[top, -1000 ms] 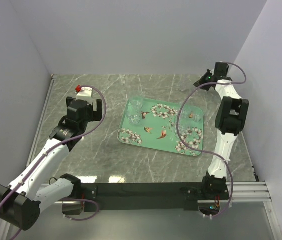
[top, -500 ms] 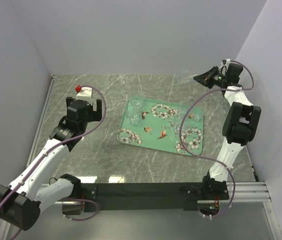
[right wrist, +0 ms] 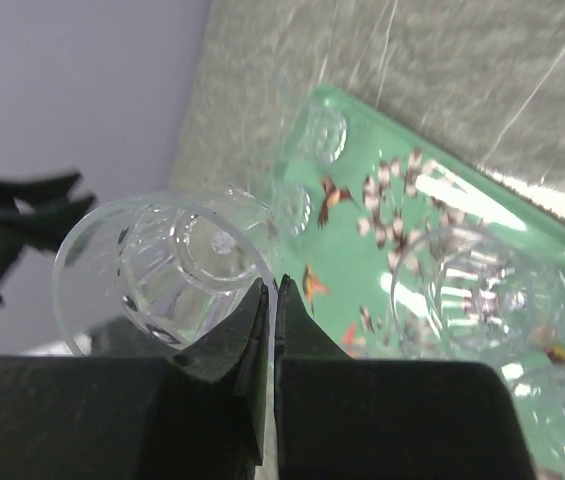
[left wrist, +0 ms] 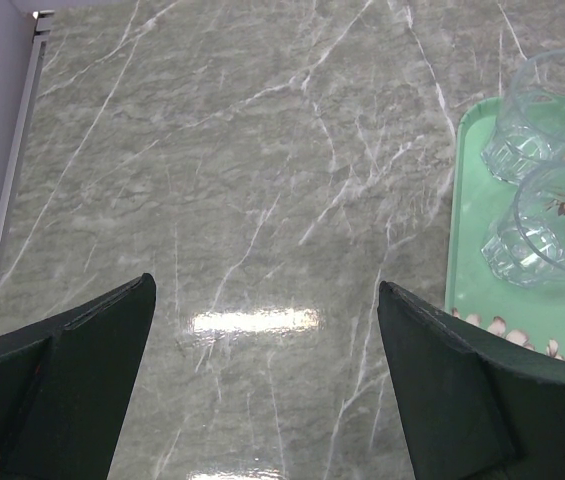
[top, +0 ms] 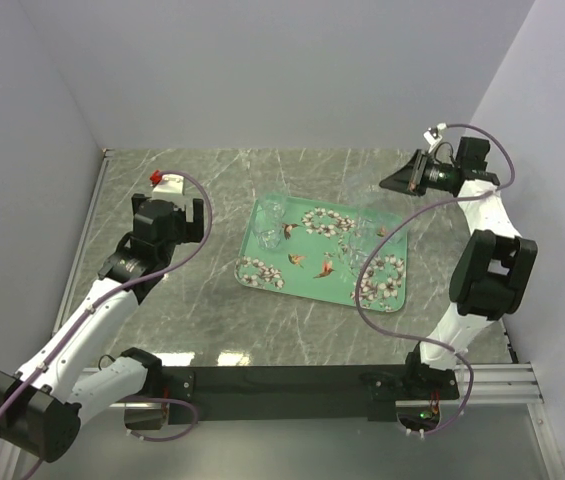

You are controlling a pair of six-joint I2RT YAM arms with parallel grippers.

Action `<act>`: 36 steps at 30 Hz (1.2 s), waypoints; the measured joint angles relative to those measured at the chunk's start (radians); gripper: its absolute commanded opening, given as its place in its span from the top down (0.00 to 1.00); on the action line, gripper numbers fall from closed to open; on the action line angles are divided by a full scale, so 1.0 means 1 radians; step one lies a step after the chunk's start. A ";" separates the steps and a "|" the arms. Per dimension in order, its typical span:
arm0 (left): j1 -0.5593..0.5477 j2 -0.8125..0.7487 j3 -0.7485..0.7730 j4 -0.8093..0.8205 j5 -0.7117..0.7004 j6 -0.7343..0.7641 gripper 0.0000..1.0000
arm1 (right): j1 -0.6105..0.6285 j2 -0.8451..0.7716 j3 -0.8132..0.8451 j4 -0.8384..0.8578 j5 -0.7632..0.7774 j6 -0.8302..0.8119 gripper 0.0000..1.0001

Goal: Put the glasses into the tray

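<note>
The mint-green tray (top: 311,250) with blossoms and birds lies mid-table. Two clear glasses (top: 267,222) stand at its left end, seen close in the left wrist view as one glass (left wrist: 547,110) behind another (left wrist: 552,225). Two further glasses stand at the tray's right end. My right gripper (right wrist: 274,285) is shut on the rim of a tilted clear glass (right wrist: 152,270), held in the air above the tray's (right wrist: 362,270) far right corner. My left gripper (left wrist: 262,290) hangs open over bare marble, left of the tray (left wrist: 472,200), with nothing between its fingers.
Grey marble tabletop (top: 212,300) is boxed in by pale walls at the back and both sides. A metal strip (top: 90,230) runs along the left edge. The black base rail (top: 282,385) spans the near edge.
My right arm has risen, carrying the glass. The left arm has not moved.
</note>
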 measured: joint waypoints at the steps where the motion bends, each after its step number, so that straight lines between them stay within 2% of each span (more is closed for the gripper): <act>1: 0.000 -0.002 0.000 0.000 0.000 0.000 0.01 | 0.000 -0.017 -0.011 -0.048 -0.005 -0.059 1.00; 8: 0.000 -0.018 0.000 0.000 0.000 0.000 0.01 | 0.000 -0.150 -0.130 -0.303 0.005 -0.382 1.00; 15: 0.000 -0.026 0.000 0.000 0.001 0.000 0.01 | -0.021 -0.248 -0.195 -0.464 0.043 -0.639 1.00; 21: 0.000 -0.038 0.000 0.001 0.002 0.000 0.00 | -0.068 -0.266 -0.216 -0.593 0.079 -0.843 1.00; 30: 0.001 -0.047 0.000 0.000 0.006 0.000 0.01 | -0.124 -0.338 -0.275 -0.649 0.209 -1.003 1.00; 36: 0.001 -0.050 0.000 0.000 0.009 0.000 0.01 | -0.124 -0.399 -0.333 -0.621 0.294 -1.031 1.00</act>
